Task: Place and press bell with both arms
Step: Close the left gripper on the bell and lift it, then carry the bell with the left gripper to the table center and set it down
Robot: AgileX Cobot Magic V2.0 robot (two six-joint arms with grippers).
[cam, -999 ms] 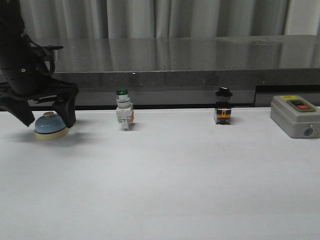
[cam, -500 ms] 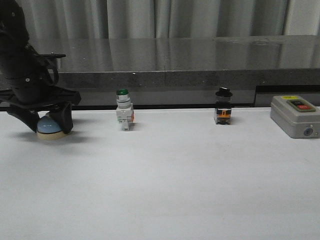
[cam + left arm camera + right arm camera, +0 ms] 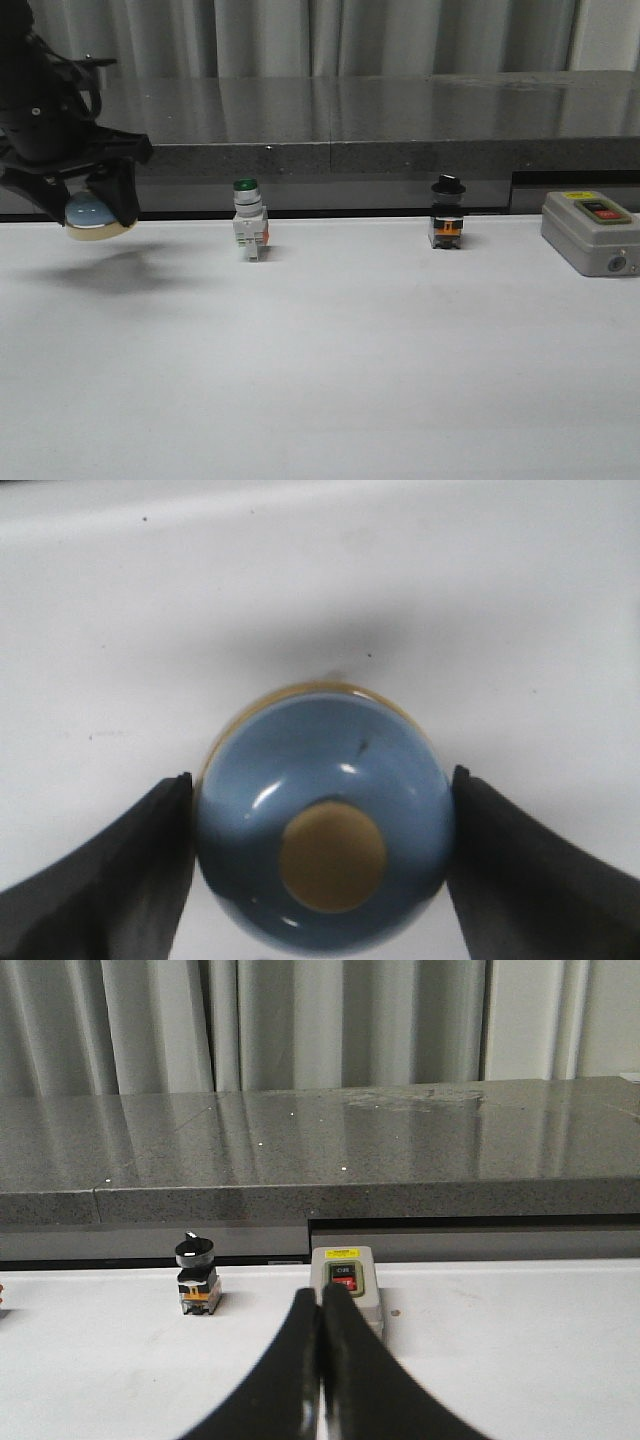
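The light-blue bell (image 3: 90,215) with cream base hangs above the white table at the far left, clamped between the fingers of my left gripper (image 3: 82,212). In the left wrist view the bell (image 3: 320,830) fills the gap, both black fingers (image 3: 140,870) pressed on its sides, its shadow on the table under it. My right gripper (image 3: 320,1305) is shut and empty, its tips pointing toward the grey switch box; it is out of the front view.
A green-capped white push-button switch (image 3: 247,222) stands at the back left of centre. A black-capped switch (image 3: 446,213) stands at the back right of centre, also in the right wrist view (image 3: 196,1275). A grey switch box (image 3: 588,232) sits at far right.
My left gripper closed on the bell and lifted it off the table; one second ago the bell stood on the table between open fingers. Everything else is unchanged.
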